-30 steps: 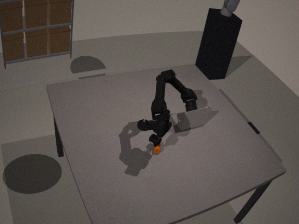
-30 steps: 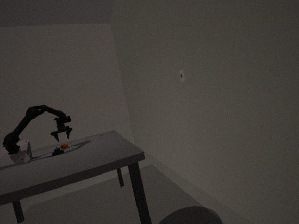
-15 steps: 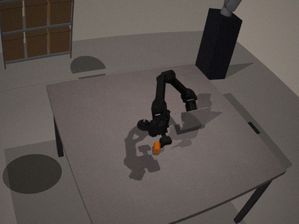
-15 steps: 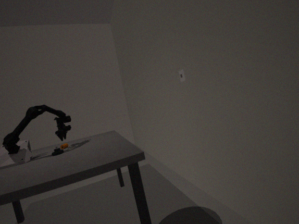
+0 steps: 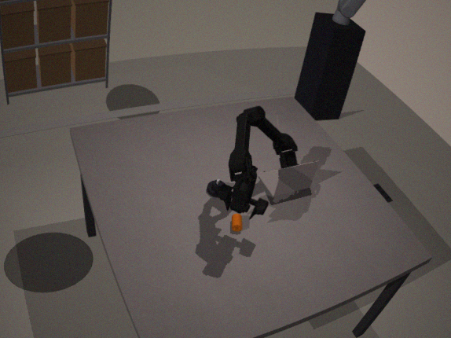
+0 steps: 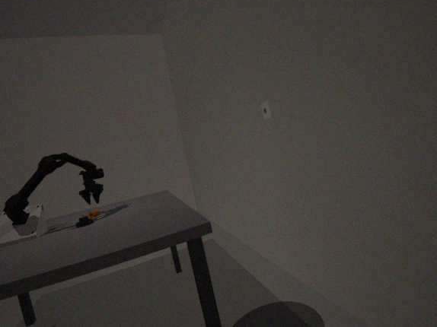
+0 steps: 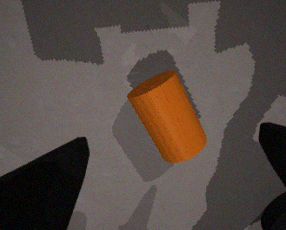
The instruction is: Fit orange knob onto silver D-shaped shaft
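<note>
The orange knob point(image 5: 236, 222) point(image 6: 94, 213) point(image 7: 172, 122) lies on its side on the table. One round end shows at its upper left in the wrist view, in shade; I cannot make out the flat side of its hole. The round dark pedestal point(image 5: 212, 189) point(image 6: 84, 221) stands near the knob, with the silver shaft point(image 5: 218, 181) on top; the shaft's flat side is too small to tell. My gripper point(image 5: 240, 213) point(image 6: 93, 203) point(image 7: 173, 138) is open and empty, pointing down above the knob. Its fingers stand apart on either side of the knob in the wrist view.
The table point(image 5: 157, 165) point(image 6: 152, 213) carries the arm's base, with a pale angled block point(image 5: 288, 186) point(image 6: 34, 220) around it. Arm shadows fall across the table by the knob. A dark box-shaped stand point(image 5: 330, 67) and a shelf with brown boxes point(image 5: 55, 23) are beyond the table.
</note>
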`<action>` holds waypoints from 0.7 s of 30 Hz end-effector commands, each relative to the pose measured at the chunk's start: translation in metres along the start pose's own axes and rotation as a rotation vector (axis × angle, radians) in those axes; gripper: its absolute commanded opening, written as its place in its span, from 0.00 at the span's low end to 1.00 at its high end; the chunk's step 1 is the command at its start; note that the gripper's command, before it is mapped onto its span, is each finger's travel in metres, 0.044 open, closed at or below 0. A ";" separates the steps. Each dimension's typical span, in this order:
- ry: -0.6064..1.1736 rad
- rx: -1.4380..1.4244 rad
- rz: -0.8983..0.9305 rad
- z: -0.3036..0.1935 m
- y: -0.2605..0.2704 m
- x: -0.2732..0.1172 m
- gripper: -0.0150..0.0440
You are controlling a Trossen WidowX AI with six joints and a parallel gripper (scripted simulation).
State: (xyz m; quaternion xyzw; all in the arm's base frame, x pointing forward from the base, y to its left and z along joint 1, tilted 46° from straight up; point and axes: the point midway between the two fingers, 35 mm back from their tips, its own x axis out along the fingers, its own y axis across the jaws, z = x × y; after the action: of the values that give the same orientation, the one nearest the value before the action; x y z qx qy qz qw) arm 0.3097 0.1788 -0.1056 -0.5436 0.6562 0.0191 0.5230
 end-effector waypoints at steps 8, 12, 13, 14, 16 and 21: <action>0.003 -0.403 0.010 0.002 0.003 -0.001 1.00; 0.003 -0.403 0.010 0.002 0.003 -0.001 1.00; 0.003 -0.403 0.010 0.002 0.003 0.001 1.00; 0.003 -0.403 0.010 0.002 0.003 0.005 1.00; 0.003 -0.403 0.009 0.001 0.004 0.019 1.00; 0.004 -0.403 0.009 0.001 0.004 0.024 1.00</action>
State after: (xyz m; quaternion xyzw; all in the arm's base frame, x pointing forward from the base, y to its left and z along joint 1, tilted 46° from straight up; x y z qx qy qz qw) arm 0.3111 0.1668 -0.1210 -0.6300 0.6449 0.1496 0.4060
